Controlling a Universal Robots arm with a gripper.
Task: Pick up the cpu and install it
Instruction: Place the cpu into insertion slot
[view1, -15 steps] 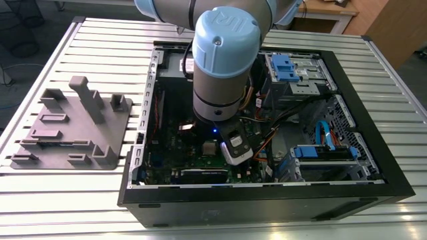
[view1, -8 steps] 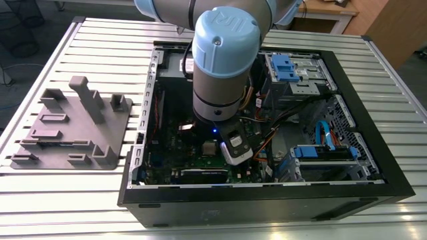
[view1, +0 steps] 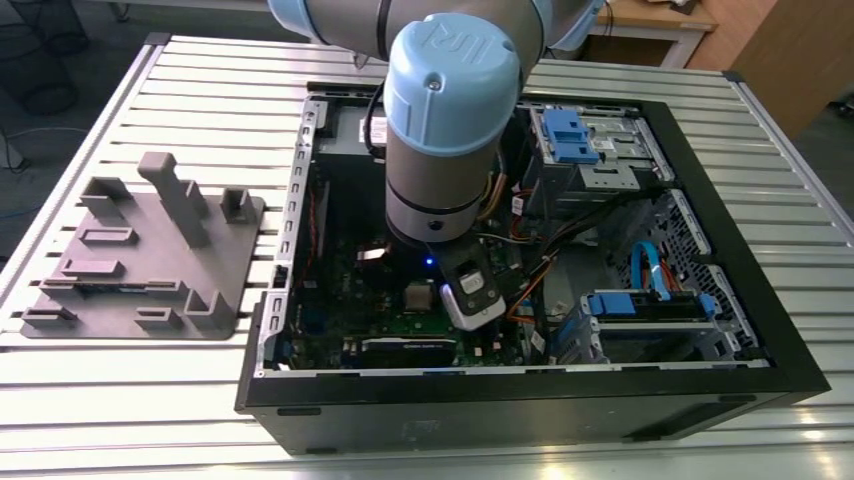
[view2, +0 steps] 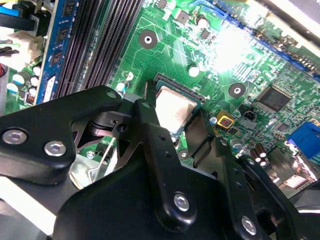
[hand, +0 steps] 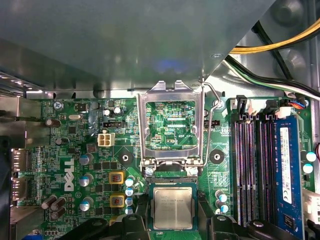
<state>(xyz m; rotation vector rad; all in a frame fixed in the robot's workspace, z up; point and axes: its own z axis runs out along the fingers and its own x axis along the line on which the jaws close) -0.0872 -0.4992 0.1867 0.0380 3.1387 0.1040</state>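
Observation:
The cpu (hand: 172, 207), a small square chip with a silvery-grey top, lies flat in the socket of the green motherboard (hand: 75, 160). My gripper (hand: 173, 211) is down over it, with one black finger (hand: 141, 212) against each of two opposite edges. In the second wrist view the same fingers (view2: 150, 112) bracket the cpu (view2: 174, 107). The socket's metal load plate (hand: 171, 125) stands swung open just beyond the chip, and its lever (hand: 212, 130) is raised. In the exterior view the arm (view1: 447, 130) reaches straight down into the open computer case (view1: 534, 400).
Black memory slots (hand: 250, 170) and a blue memory stick (hand: 285, 170) run beside the socket. Yellow and black cables (hand: 280, 42) cross above them. Blue drive cages (view1: 587, 135) fill one side of the case. A grey fixture block (view1: 147, 260) stands on the slatted table at the exterior view's left.

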